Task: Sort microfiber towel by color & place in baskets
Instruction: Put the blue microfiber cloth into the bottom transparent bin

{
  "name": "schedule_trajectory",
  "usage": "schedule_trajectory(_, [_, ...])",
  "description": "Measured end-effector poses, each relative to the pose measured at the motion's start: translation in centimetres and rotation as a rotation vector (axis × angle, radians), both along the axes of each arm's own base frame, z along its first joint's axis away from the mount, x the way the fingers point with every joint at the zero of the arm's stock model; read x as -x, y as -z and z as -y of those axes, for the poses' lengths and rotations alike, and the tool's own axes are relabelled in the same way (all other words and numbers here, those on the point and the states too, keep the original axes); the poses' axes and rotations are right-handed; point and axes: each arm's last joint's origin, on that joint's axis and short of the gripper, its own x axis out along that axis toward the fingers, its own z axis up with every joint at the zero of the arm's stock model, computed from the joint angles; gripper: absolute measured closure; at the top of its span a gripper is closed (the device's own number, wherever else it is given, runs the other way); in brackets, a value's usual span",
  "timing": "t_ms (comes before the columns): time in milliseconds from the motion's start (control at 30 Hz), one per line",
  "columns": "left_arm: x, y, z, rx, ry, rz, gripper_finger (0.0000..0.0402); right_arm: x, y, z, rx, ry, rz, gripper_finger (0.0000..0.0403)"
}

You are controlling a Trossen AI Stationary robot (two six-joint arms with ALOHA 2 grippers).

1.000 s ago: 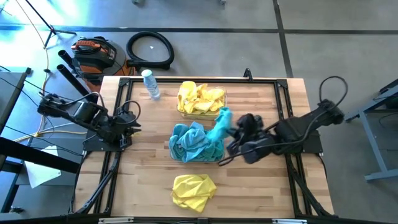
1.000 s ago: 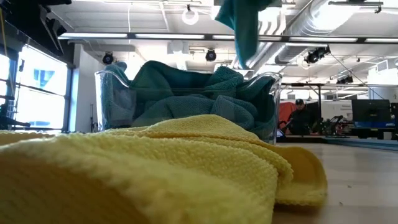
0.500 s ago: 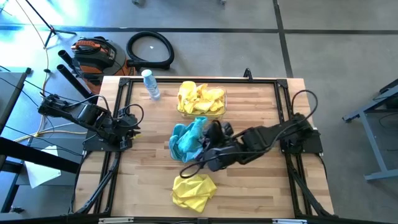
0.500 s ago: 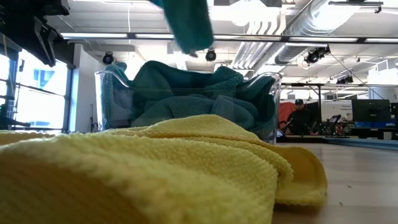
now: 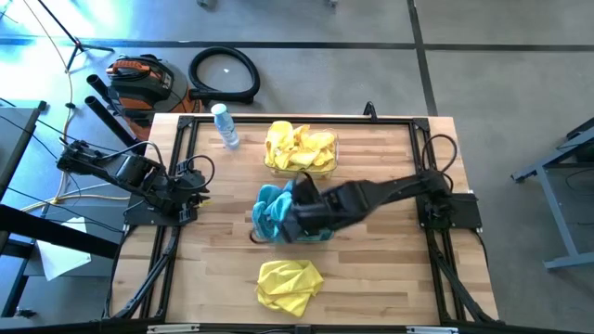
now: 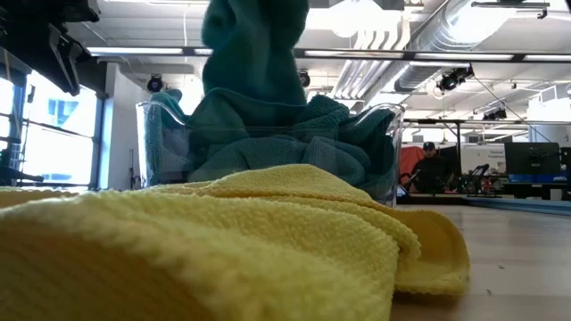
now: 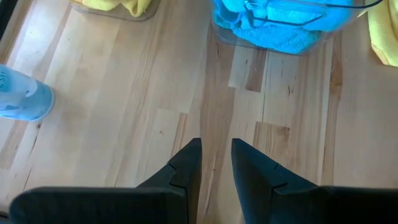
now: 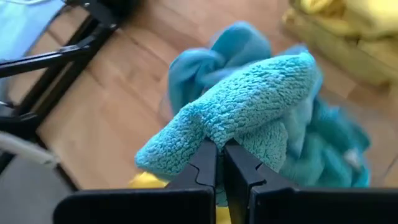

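Observation:
My right gripper (image 8: 219, 153) is shut on a teal-blue towel (image 8: 249, 99) above the clear basket (image 6: 385, 147) of teal towels (image 5: 272, 210) at the table's middle. In the low view the held towel (image 6: 254, 62) hangs down onto that pile. A second clear basket (image 5: 333, 156) toward the far edge holds yellow towels (image 5: 299, 148). One loose yellow towel (image 5: 289, 283) lies flat near the table's near edge. My left gripper (image 7: 216, 157) waits at the table's left edge, open a little, over bare wood. My right gripper pinches a fold of the teal towel (image 8: 214, 132) between its two fingers. The arm reaches in from the table's right with the fingers slanting down. The towel bunches out beyond the fingertips and hangs slack, and its lower part (image 6: 268, 107) reaches the teal pile in the basket.
A clear water bottle (image 5: 224, 125) stands near the far left corner of the table. Black frame rails (image 5: 182, 167) run along the table's sides. Bare wood shows to the right of the baskets and around the loose yellow towel.
My right gripper has carried the teal towel from the right of the teal basket toward the table's left, until it is over the basket, and has come down. The towel, which hung clear high above, now hangs lower with its end on the pile.

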Motion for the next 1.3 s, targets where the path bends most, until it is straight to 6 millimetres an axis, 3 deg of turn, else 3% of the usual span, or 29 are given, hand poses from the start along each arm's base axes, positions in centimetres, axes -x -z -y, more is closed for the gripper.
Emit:
schedule_trajectory(133, [0.0, 0.0, 0.0, 0.001, -0.001, 0.001, 0.0328, -2.1, 1.7, 2.1, 0.036, -0.07, -0.043, 0.0402])
schedule_trajectory(333, [0.0, 0.0, 0.0, 0.012, -0.018, 0.004, 0.0328, -5.3, 6.3, 4.1, 0.08, -0.167, -0.172, 0.0402])
schedule_trajectory(633, [0.0, 0.0, 0.0, 0.018, -0.026, 0.005, 0.0328, -8.7, 12.2, 5.2, -0.014, -0.308, -0.243, 0.0402])
schedule_trajectory(933, [0.0, 0.0, 0.0, 0.023, -0.035, 0.007, 0.0328, -10.2, 17.5, 5.4, -0.094, -0.364, -0.343, 0.0402])
schedule_trajectory(1067, [0.0, 0.0, 0.0, 0.023, -0.035, 0.006, 0.0328, -10.5, 18.7, 5.4, -0.11, -0.373, -0.36, 0.0402])
schedule_trajectory(1300, [0.0, 0.0, 0.0, 0.02, -0.03, 0.005, 0.0328, -10.7, 18.8, 5.0, -0.093, -0.361, -0.34, 0.0377])
